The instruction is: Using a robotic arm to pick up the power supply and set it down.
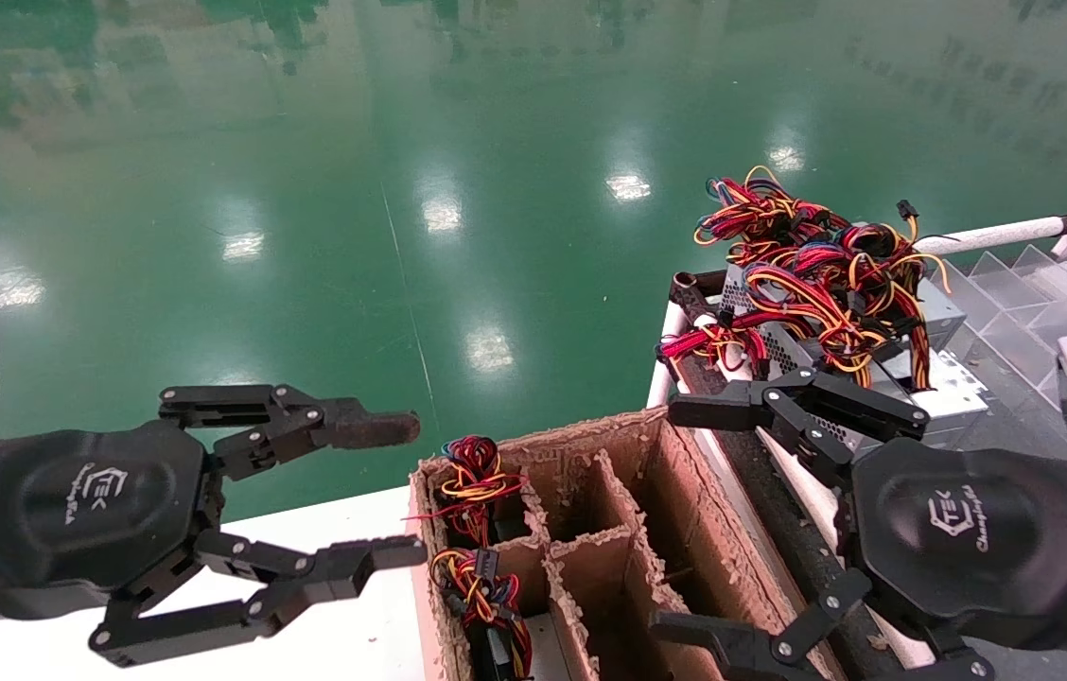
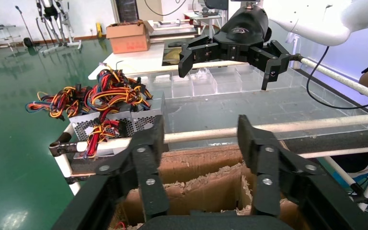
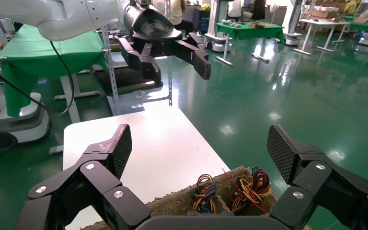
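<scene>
Both grippers (image 1: 396,492) (image 1: 685,520) spread above box (image 1: 647,511)

The room is bright, lit from lamps high above. The shiny green floor (image 1: 306,189) shows the lamps as white blobs of glare and mirrors the room near the top of the head view. The white flat tabletop (image 3: 143,139) looks very bright, nearly washed out. Shadows are soft and pale. The black left tool (image 1: 406,492) and black right tool (image 1: 685,520) look sharp, and far things look a bit soft
</scene>
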Tool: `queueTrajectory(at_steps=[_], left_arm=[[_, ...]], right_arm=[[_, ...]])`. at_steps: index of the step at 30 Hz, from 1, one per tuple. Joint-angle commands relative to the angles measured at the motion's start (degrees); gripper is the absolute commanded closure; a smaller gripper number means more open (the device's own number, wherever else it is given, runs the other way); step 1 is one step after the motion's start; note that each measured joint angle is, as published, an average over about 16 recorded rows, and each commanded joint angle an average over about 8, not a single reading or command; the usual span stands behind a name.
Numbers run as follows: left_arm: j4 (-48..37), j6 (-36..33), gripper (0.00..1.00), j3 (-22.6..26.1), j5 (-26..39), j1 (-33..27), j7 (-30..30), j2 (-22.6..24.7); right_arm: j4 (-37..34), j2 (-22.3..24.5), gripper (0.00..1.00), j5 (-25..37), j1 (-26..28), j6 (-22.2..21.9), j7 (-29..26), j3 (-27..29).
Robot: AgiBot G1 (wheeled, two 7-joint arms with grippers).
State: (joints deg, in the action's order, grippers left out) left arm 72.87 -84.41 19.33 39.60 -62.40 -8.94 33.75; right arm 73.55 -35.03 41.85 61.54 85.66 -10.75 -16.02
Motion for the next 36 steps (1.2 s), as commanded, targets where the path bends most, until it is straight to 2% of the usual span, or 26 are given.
queueTrajectory(at_steps=[1,20,21,28,29,36], left_arm=[[0.00,0.00,1.00,0.00,0.00,0.00,0.00,0.00],[0.00,0.00,1.00,0.00,0.00,0.00,0.00,0.00],[0.00,0.00,0.94,0.00,0.00,0.00,0.00,0.00],[0.00,0.00,0.06,0.00,0.00,0.00,0.00,0.00],[0.00,0.00,0.00,0.00,0.00,0.00,0.00,0.00],[-0.02,-0.01,0.00,0.01,0.00,-0.01,0.01,0.00]], right_arm=[[0.00,0.00,0.00,0.00,0.00,0.00,0.00,0.00],[0.00,0.00,0.00,0.00,0.00,0.00,0.00,0.00],[0.00,0.00,0.00,0.00,0.00,0.00,0.00,0.00],[-0.12,-0.01,0.00,0.15,-0.05,-0.12,-0.11,-0.09],[-0.24,-0.03,0.00,0.33,-0.07,-0.25,-0.27,-0.20],[-1.17,-0.90,0.00,5.55,0.95,-2.75,-3.17,-3.00]])
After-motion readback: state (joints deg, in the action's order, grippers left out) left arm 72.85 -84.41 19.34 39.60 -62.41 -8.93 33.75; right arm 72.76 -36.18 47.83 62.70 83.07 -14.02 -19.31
